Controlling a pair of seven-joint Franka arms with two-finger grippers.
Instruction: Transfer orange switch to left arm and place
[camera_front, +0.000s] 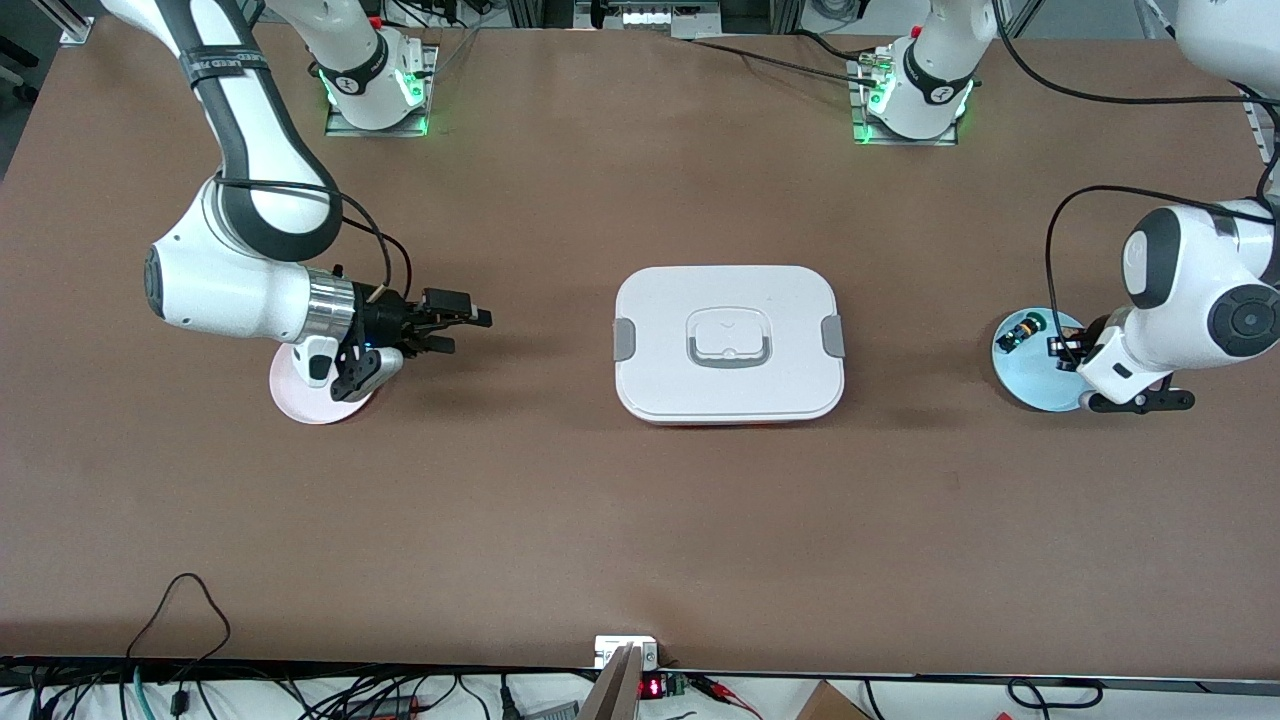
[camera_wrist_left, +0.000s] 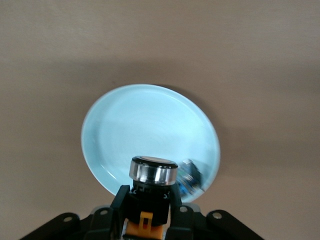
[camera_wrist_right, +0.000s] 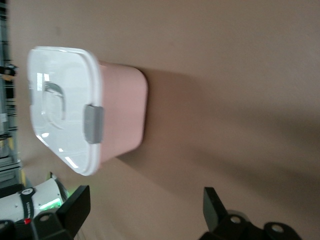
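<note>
White-lidded box (camera_front: 728, 345) with grey latches, pink body; pale blue plate (camera_wrist_left: 150, 130); pink plate (camera_front: 300, 395); brown table (camera_front: 640, 520)

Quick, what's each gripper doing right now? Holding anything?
Left gripper: closed on the orange switch, lifted over the blue plate.
Right gripper: open, empty, over the table beside the pink plate, pointing toward the box.

Orange switch (camera_wrist_left: 150, 200) in left pincer (camera_wrist_left: 148, 210) over blue plate (camera_wrist_left: 115, 135); closed white box (camera_front: 728, 343) mid-table.
</note>
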